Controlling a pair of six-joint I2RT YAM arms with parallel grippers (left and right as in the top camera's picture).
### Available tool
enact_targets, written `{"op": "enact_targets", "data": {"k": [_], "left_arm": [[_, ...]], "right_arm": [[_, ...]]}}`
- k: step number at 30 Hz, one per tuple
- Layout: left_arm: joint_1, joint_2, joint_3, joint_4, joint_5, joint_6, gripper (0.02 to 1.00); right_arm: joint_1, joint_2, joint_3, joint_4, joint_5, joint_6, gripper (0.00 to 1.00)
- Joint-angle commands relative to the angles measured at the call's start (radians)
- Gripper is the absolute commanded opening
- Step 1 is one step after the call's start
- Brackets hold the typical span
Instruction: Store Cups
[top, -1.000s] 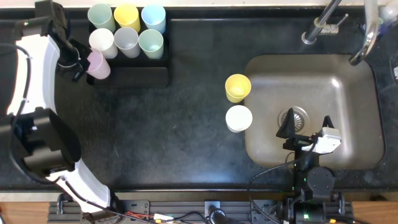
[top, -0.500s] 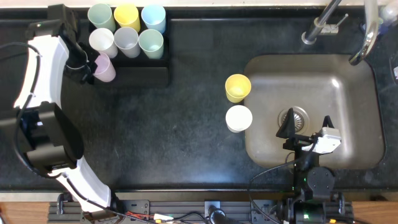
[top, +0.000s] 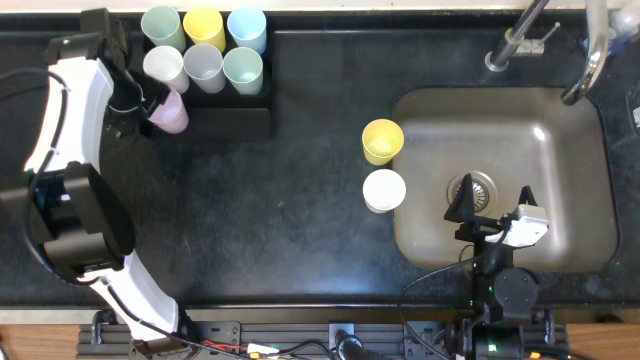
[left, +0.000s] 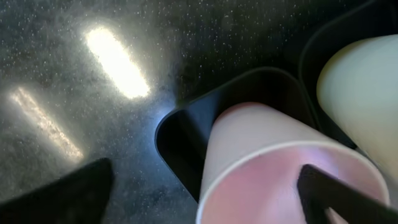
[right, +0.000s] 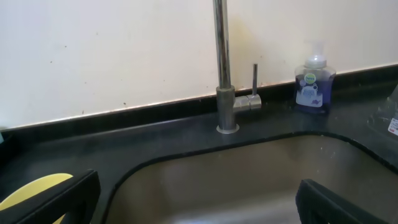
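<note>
A pink cup (top: 170, 110) leans tilted in the front-left slot of the black rack (top: 235, 122). In the left wrist view the pink cup (left: 273, 155) has its base down in that slot (left: 180, 134), beside a white cup (left: 364, 87). My left gripper (top: 138, 100) (left: 199, 202) is open at the pink cup's mouth, with one finger (left: 339, 193) inside the rim. A yellow cup (top: 382, 140) and a white cup (top: 384, 190) stand on the counter left of the sink. My right gripper (top: 492, 200) (right: 199, 205) hangs open over the sink, holding nothing.
Several cups (top: 204, 45) fill the rack's two back rows. The steel sink (top: 560, 130) and its tap (right: 221, 68) take up the right side, with a soap bottle (right: 313, 84) behind. Dark counter (top: 280, 220) lies between rack and sink.
The left arm carried the pink cup a little right and toward the rack, setting it in the front-left slot. The right arm has not moved.
</note>
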Motion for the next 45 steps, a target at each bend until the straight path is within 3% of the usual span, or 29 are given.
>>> {"op": "enact_targets", "data": {"k": [1, 7, 11, 15, 18, 22, 26, 31, 45], "left_arm": [[-0.005, 0.000, -0.007, -0.002, -0.008, -0.016, 0.998], [-0.015, -0.110, -0.007, -0.002, 0.000, -0.015, 0.998], [-0.109, -0.242, -0.001, 0.006, 0.040, 0.055, 1.000], [-0.317, -0.277, 0.056, 0.024, 0.029, 0.156, 1.000], [-0.515, -0.264, 0.087, 0.071, -0.027, 0.153, 1.000], [-0.753, -0.201, 0.087, 0.219, -0.065, 0.091, 0.998], [-0.873, -0.124, 0.087, 0.231, -0.027, 0.019, 1.000], [-0.917, -0.039, 0.087, 0.219, 0.005, -0.016, 1.000], [-0.893, 0.076, 0.087, 0.203, 0.062, -0.016, 0.989]], "right_arm": [[-0.006, -0.005, -0.013, 0.006, -0.007, -0.003, 0.998], [-0.006, -0.005, -0.013, 0.006, -0.007, -0.003, 0.998], [-0.006, -0.005, -0.013, 0.006, -0.007, -0.003, 0.996], [-0.006, -0.005, -0.013, 0.006, -0.007, -0.003, 0.998], [-0.006, -0.005, -0.013, 0.006, -0.007, -0.003, 0.996], [-0.006, -0.005, -0.013, 0.006, -0.007, -0.003, 0.998], [-0.006, -0.005, -0.013, 0.006, -0.007, -0.003, 0.998], [-0.006, -0.005, -0.013, 0.006, -0.007, -0.003, 0.998], [-0.006, -0.005, -0.013, 0.006, -0.007, -0.003, 0.998]]}}
